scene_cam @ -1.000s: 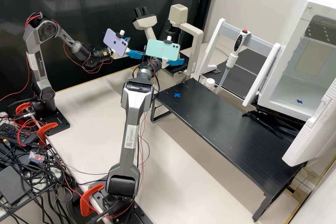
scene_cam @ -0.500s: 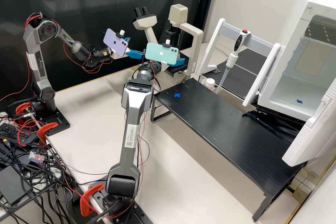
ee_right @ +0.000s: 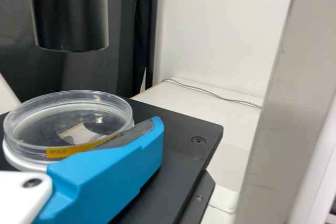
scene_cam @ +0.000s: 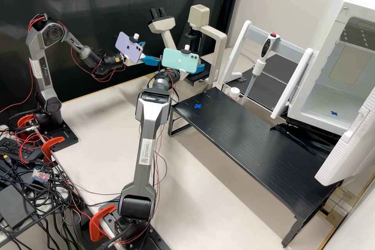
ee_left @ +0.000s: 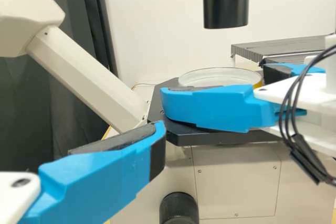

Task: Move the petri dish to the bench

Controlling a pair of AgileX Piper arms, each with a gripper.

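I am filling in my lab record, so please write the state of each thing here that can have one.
Petri dish, on the microscope's black stage, lid appears on
Left tool, open
Right tool, at the petri dish
White cabinet's door, open
Pipette, roughly upright at its white stand
Black raised shelf, standing on its legs

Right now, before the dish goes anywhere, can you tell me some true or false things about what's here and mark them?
1. The dish has a yellow sticker. True.
2. The dish is on the low black table. False: it is at the microscope.
3. Both phones are purple. False: one phone is purple, the other phone is green.
4. The dropper has a red button. True.
5. The white box's door is shut. False: the door is open.
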